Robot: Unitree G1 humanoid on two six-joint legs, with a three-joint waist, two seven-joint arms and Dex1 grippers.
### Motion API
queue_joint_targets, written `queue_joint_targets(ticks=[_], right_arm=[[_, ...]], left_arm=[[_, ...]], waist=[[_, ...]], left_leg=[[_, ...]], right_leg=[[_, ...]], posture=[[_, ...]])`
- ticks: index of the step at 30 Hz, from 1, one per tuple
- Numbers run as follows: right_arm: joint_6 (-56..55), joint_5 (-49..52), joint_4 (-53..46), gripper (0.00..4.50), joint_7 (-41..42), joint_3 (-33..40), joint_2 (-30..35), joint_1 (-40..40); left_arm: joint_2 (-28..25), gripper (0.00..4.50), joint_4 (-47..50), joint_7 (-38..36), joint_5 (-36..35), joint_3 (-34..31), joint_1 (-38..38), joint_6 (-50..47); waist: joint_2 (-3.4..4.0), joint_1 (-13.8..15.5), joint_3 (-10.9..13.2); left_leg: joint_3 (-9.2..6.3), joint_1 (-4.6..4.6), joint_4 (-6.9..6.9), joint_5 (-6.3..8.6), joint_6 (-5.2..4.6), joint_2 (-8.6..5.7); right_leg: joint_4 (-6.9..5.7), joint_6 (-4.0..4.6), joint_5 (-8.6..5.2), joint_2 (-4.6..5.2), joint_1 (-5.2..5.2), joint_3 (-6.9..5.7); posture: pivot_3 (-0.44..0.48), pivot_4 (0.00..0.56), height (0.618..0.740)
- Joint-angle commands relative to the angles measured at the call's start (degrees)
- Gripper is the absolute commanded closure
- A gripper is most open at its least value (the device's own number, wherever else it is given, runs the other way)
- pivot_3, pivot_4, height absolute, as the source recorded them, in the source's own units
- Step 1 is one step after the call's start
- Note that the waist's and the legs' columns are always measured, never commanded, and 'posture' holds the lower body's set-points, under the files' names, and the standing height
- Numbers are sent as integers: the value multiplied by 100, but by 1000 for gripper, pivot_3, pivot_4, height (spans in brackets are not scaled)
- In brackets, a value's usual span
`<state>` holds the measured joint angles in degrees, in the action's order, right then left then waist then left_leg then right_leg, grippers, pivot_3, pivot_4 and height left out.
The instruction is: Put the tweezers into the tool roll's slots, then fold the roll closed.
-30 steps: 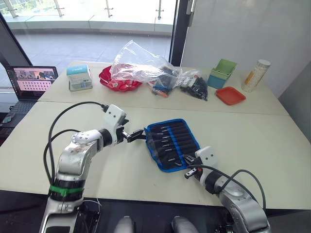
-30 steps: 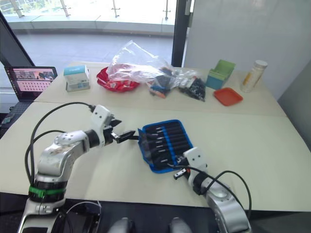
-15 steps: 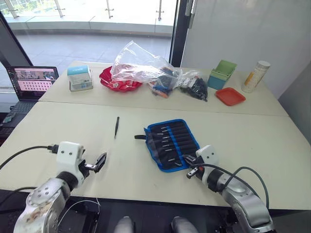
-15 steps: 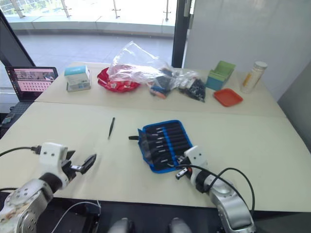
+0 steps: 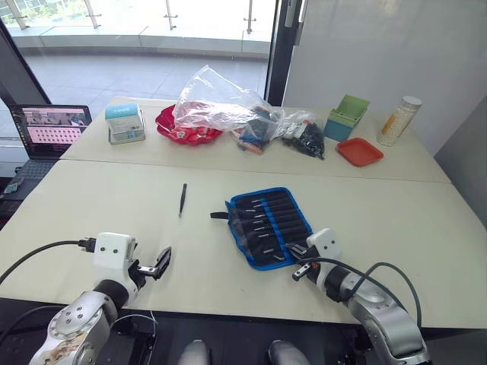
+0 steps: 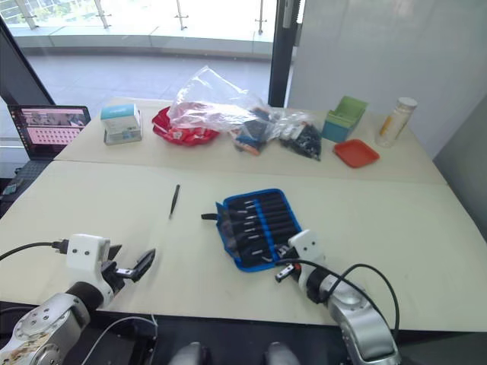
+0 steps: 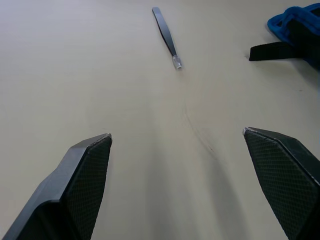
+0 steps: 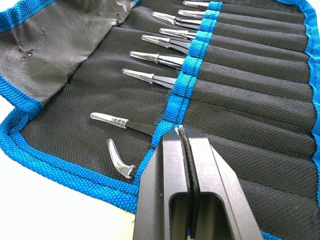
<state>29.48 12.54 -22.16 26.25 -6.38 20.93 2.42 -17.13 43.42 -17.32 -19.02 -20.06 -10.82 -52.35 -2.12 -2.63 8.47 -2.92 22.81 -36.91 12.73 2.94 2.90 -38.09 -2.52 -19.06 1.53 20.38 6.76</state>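
Left pincer has withdrawn; tweezers lie beside roll.

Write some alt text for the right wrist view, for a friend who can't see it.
The right gripper, its two black fingers pressed shut, hovers at the open tool roll, a black fabric pouch edged in blue. Several tweezers sit in its row of slots, their clear-capped tips sticking out past a blue band.
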Motion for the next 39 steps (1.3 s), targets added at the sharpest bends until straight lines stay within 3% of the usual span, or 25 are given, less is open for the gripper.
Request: queue_joint_targets(ticks=[1, 9, 16, 23, 27, 37, 39], right_arm=[[195, -6, 115, 4500, 39, -223, -38, 72], [201, -23, 133, 4500, -9, -187, -82, -17], [209, -23, 105, 4500, -51, -149, -97, -32], [198, -24, 41, 4500, -87, -169, -109, 31], [205, -14, -15, 4500, -96, -164, -106, 71], [275, -36, -5, 4500, -127, -161, -137, 22], [281, -44, 23, 4500, -130, -164, -144, -1]], left_arm=[[137, 57, -406, 308, 55, 181, 507, 132], [329, 57, -2124, 790, 680, 1003, 1625, 821], [443, 57, -3529, 1003, 1097, 1334, 2253, 1477], [611, 57, -4671, 1021, 1262, 1464, 2836, 2001], [682, 1162, -5061, 1016, 1298, 1506, 3064, 2185], [748, 4456, -5256, 877, 1266, 1565, 3286, 2218], [666, 4456, -5263, 860, 1263, 1495, 3328, 2236]], waist=[[-1, 7, -1], [-5, -16, -1], [6, 9, -6], [67, 30, -44], [85, 47, -57], [83, 97, -59], [83, 97, -59]], left_leg=[[-1, 0, 0, 0, 0, -1], [-1, 0, 0, 0, 0, -2], [-2, -7, 0, -1, -1, -5], [-2, -18, 0, -2, -3, -9], [-2, -22, 0, -3, -4, -12], [-2, -20, 0, -3, -4, -16], [-2, -20, 0, -3, -4, -15]], right_leg=[[0, 0, 0, 0, -1, 0], [1, 0, 0, 0, 1, 0], [-2, 0, 1, 0, -5, 1], [-1, -2, 0, 0, -17, 3], [0, -4, -1, 0, -22, 5], [1, -6, -1, 1, -23, 6], [1, -6, -2, 1, -23, 6]], posture=[[0, 150, 717], [0, 150, 717], [0, 150, 717], [0, 150, 717], [0, 150, 717], [0, 150, 717], [0, 150, 717]])
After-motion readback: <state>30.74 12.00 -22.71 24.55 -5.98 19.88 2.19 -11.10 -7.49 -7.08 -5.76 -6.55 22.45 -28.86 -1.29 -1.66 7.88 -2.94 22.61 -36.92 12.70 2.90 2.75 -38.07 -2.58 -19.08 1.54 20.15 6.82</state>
